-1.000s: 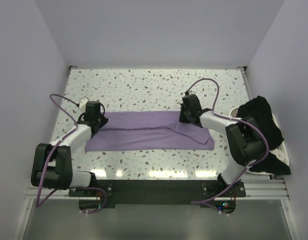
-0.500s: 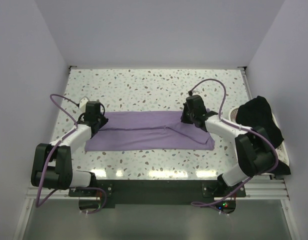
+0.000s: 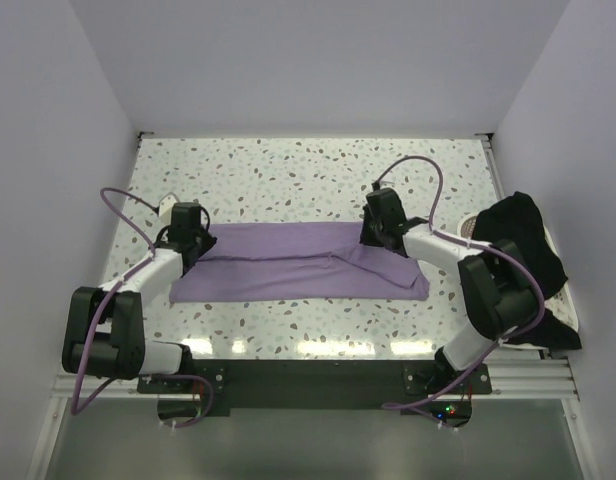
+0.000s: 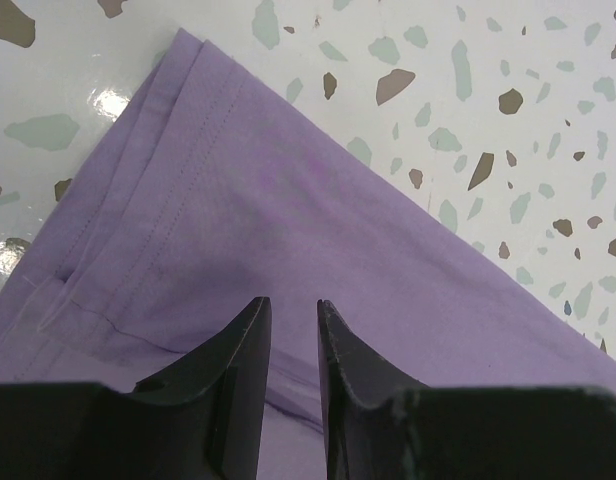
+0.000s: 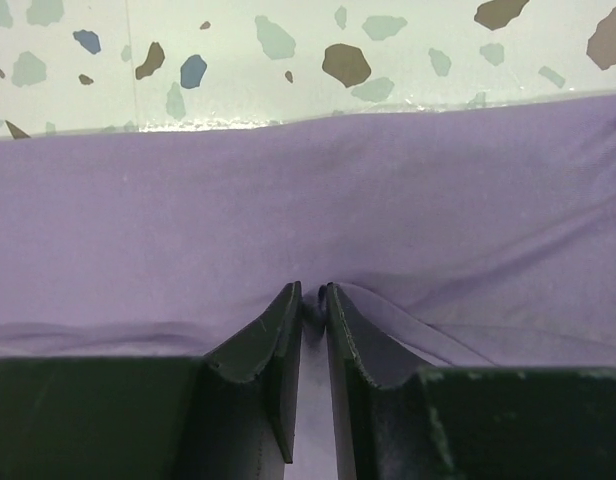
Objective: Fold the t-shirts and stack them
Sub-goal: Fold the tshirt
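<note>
**At the middle of the worktop: folded lavender t-shirt, jaws over it inside its far edge**

1. Changes from the earlier frames
- The right arm [image 3: 438, 245] has shifted. Half a second ago its elbow stood farther toward the right edge of the worktop [image 3: 288, 170] and its wrist sat slightly nearer. Both are now back close to where they were a second ago.
- The left arm [image 3: 153, 270] has not moved.
- The outline of the lavender t-shirt [image 3: 288, 272] is unchanged across all three top views.

2. Lavender t-shirt: position and direction
- It lies flat as a long folded strip. Its long axis runs left to right, parallel to the near edge of the worktop.
- The left end is about square.
- The left wrist view shows a stitched hem along that end.
- Which end is the neck cannot be told.

3. Jaws
- The left jaws sit low over the far left corner of the strip with a narrow gap between them. Cloth shows through the gap, but whether they grip it cannot be told.
- The right jaws sit inside the far edge, toward the right end. They stand almost together, with a small ridge of lavender cloth pinched up between the tips.

4. Black t-shirt
- The black t-shirt [image 3: 523, 240] is heaped at the right edge of the worktop, partly over a white item [image 3: 553, 325].
</note>
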{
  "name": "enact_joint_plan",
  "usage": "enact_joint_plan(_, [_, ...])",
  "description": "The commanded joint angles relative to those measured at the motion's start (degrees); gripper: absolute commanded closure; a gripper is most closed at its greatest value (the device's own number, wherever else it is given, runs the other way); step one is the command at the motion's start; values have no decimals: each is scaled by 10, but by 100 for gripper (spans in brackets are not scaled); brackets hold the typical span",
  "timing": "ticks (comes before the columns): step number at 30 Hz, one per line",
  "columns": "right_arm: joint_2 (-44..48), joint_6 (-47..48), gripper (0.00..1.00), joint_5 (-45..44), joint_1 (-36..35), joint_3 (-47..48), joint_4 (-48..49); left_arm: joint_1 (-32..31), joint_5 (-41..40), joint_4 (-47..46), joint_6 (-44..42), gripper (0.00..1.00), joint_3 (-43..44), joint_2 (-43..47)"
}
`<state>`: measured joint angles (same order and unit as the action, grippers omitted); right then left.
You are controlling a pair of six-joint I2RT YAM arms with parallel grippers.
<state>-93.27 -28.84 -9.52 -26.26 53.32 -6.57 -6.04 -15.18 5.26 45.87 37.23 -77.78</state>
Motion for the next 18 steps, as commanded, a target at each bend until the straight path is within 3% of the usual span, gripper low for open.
enact_joint_plan(1, [-15, 5, 80, -9, -3, 21, 12, -3, -5, -22, -10, 70, 17, 3])
enact_joint_plan(3, [-17, 0, 80, -6, -3, 13, 19, -2, -5, -22, -10, 70, 18, 2])
enact_joint_plan(9, [-9, -15, 96, 6, -4, -8, 30, -2, -5, -20, -10, 71, 18, 3])
enact_joint_plan(18, [89, -47, 99, 6, -40, -74, 20, -2, -1, -23, -7, 71, 8, 11])
